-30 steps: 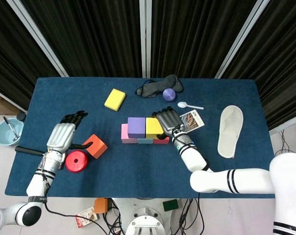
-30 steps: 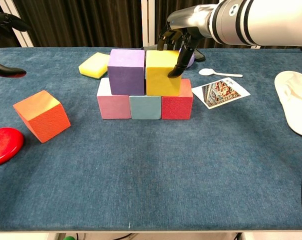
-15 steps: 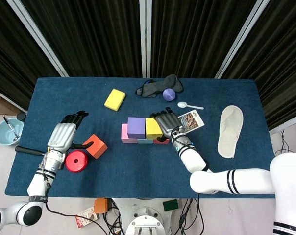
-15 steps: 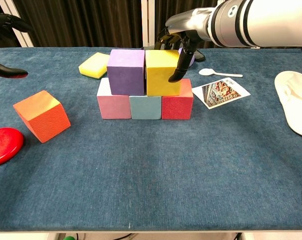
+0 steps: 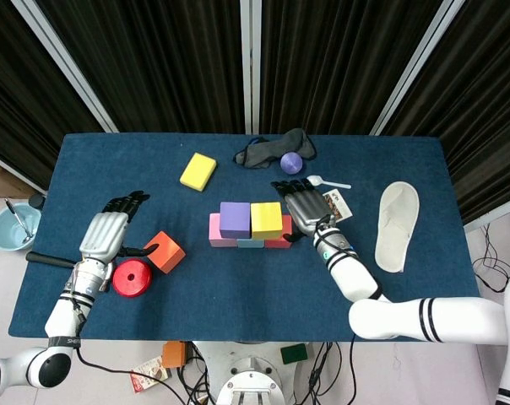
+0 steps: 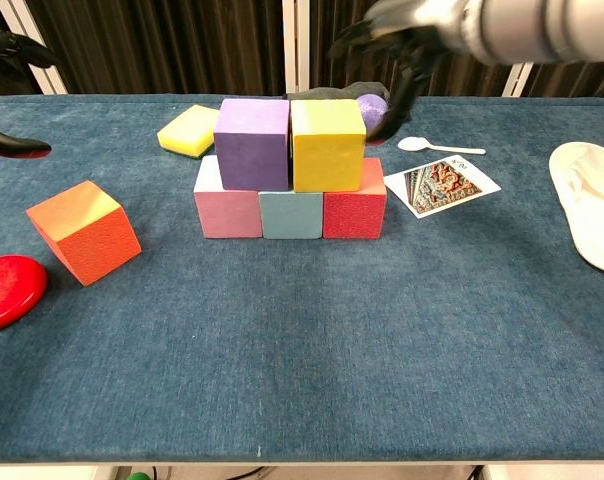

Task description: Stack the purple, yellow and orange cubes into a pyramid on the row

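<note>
The blue bench point(image 6: 312, 380) carries a row of pink, pale blue and red cubes point(image 6: 291, 212), with the purple cube point(image 6: 252, 143) and yellow cube point(image 6: 328, 145) seated side by side on top of it, touching each other. The orange cube point(image 6: 84, 231) is not yet stacked; it sits flat, turned at an angle, well to the left of the row, just beside a red disc point(image 6: 4, 291). The left hand point(image 5: 108, 235) hovers near it, fingers loosely spread and holding nothing. The right hand point(image 5: 304, 205) sits just beside the yellow cube, clear of it, fingers apart and empty. The orange cube looks light and rigid, probably foam or painted wood with a matte, grippy skin; a pinch across two opposite flat faces should hold it squarely for placing on the seam between purple and yellow.
</note>
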`<state>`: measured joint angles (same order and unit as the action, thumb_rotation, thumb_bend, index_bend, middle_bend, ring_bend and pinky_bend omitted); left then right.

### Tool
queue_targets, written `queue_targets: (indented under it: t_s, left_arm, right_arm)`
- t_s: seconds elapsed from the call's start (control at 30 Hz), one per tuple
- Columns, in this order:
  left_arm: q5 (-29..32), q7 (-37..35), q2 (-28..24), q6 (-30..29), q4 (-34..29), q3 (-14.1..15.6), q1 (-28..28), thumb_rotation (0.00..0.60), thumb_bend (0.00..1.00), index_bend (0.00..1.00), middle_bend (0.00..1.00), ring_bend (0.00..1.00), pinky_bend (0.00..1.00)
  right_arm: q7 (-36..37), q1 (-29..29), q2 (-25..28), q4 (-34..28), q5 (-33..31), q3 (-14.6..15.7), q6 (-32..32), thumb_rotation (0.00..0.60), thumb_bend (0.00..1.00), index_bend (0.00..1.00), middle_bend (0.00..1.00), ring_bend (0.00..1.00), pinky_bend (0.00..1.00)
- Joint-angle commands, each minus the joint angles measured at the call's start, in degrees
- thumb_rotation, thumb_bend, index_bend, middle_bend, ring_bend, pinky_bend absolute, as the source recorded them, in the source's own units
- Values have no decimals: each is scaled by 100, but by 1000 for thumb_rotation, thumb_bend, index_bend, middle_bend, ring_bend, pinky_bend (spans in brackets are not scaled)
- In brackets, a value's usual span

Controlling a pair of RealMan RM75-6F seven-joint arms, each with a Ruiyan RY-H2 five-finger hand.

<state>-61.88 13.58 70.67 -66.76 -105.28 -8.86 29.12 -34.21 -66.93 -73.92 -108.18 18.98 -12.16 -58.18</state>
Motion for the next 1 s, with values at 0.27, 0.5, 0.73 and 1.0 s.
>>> queue_targets:
  t_s: [0.27, 0.5, 0.73, 1.0]
  left_arm:
    - [11, -23, 5, 28, 24, -48, 15, 433, 122, 124, 84, 114, 118]
    - [75, 15, -13, 49, 20, -39, 7, 441, 121, 124, 84, 114, 117]
    - [58, -12, -15, 75, 49, -18, -6, 434, 121, 124, 84, 114, 118]
    - [30, -67, 2, 93, 91, -19, -13, 449, 121, 124, 84, 114, 117]
  right_arm:
    - [284, 161, 11, 634, 91, 142, 472, 600, 170, 27, 53, 34, 0]
    - [133, -92, -585, 1307, 13, 132, 583, 600, 170, 27, 54, 35, 0]
    - [95, -166, -762, 1409, 5, 94, 568, 600, 170, 26, 55, 34, 0]
    - [40, -219, -825, 1406, -26, 72, 561, 600, 171, 26, 59, 20, 0]
